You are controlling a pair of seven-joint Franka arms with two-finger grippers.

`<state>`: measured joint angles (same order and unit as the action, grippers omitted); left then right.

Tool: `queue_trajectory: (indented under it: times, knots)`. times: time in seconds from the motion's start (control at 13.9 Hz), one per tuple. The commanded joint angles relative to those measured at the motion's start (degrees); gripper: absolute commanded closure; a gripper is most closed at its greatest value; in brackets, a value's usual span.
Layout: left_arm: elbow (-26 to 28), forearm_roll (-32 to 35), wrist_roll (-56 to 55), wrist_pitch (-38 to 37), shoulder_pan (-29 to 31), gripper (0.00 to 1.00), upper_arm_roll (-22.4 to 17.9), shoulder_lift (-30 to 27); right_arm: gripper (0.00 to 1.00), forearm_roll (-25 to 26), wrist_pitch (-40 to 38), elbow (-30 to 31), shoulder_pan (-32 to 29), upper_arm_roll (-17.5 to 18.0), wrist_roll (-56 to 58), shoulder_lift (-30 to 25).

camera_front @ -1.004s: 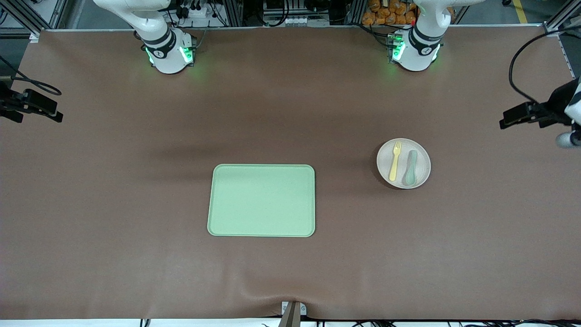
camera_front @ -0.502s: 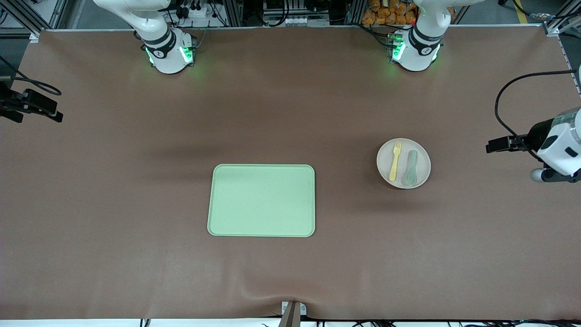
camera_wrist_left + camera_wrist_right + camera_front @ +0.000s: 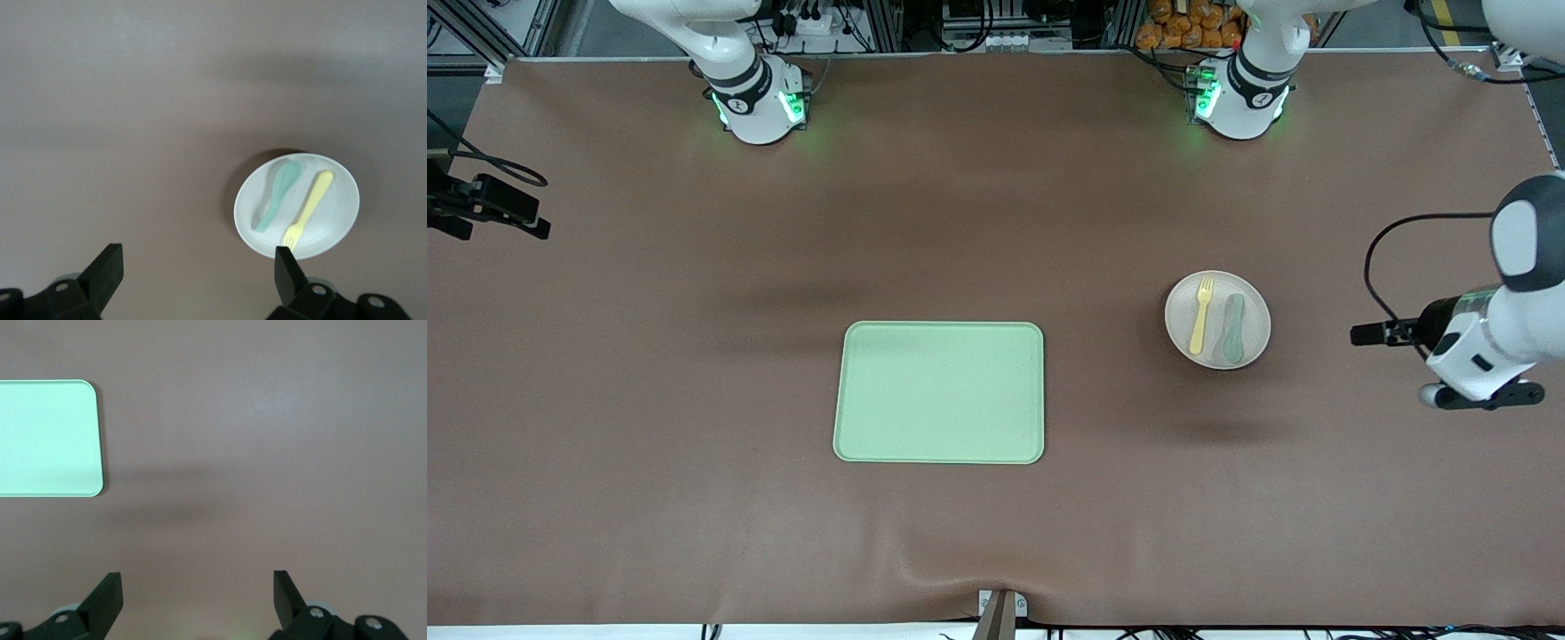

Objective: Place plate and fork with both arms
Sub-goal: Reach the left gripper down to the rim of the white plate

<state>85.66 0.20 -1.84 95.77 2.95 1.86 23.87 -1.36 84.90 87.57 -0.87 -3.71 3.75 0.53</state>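
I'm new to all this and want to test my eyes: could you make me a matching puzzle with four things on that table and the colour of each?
Things:
1. fork
2. spoon
3. plate
4. tray

Colours:
A. light green
B. off-white
C. pale yellow
D. grey-green

Pairs: 1-C, 2-D, 3-B, 4-A

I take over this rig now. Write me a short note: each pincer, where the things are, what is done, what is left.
Left pincer: open, empty, in the air at the left arm's end of the table, near the plate.
Right pincer: open, empty, over bare table well away from the tray.
Fork and spoon lie side by side on the plate.
Done: nothing picked up.
Left: place plate and fork.
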Motion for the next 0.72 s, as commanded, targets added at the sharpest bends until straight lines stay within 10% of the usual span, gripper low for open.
queue_trajectory:
  times: [0.0,0.65]
  knots:
    - [0.99,1.12,0.26,2.13,0.13,0.00,0.08,2.14,0.00,-0.23,-0.52,-0.21,-0.71,0.29,0.29,-0.27]
    - [27.00,2.00,-0.71,24.71,0.48,0.00,0.25,-3.65,0.00,-0.23,-0.52,-0.12,-1.15,0.20,0.29,-0.18]
